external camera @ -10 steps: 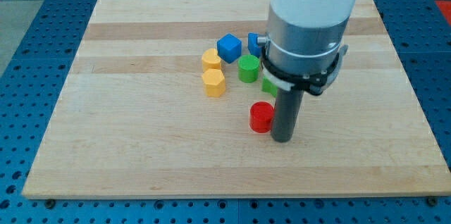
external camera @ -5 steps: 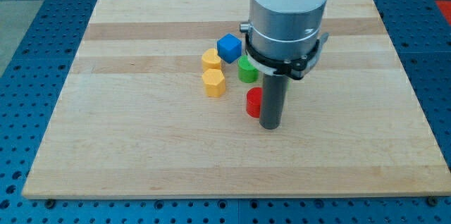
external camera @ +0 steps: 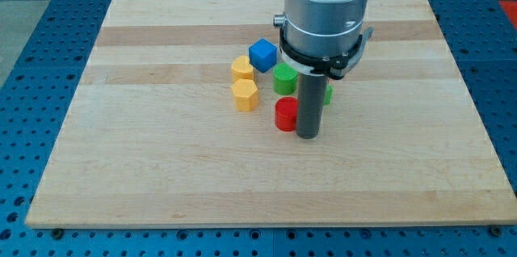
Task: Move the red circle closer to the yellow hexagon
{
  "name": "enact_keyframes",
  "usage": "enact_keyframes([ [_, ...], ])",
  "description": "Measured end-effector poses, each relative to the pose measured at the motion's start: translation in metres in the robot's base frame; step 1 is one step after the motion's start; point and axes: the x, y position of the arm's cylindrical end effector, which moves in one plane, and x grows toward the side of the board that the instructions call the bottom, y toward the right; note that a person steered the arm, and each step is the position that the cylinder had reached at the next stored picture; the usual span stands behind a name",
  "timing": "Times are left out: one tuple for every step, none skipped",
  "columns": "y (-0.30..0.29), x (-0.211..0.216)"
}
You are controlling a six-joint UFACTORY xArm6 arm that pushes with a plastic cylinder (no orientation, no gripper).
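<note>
The red circle (external camera: pixel 284 115) stands on the wooden board (external camera: pixel 161 160) near its middle. My tip (external camera: pixel 307 135) touches the red circle's right side. The yellow hexagon (external camera: pixel 245 94) lies up and to the left of the red circle, a short gap apart. A second yellow block (external camera: pixel 241 68), rounded, sits just above the hexagon.
A blue cube (external camera: pixel 262 54) lies right of the upper yellow block. A green cylinder (external camera: pixel 283 79) stands just above the red circle. Another green block (external camera: pixel 326 95) peeks out behind the rod. The arm's white body (external camera: pixel 327 6) hides the board behind it.
My tip has moved left and up, pushing the red circle left and up toward the yellow hexagon. The blue block at the right is now hidden behind the arm.
</note>
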Motion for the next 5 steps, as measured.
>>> enact_keyframes([
  [-0.0005, -0.0012],
  [-0.0005, -0.0012],
  [-0.0005, -0.004],
  [-0.0011, -0.0087],
  [-0.0042, -0.0089],
])
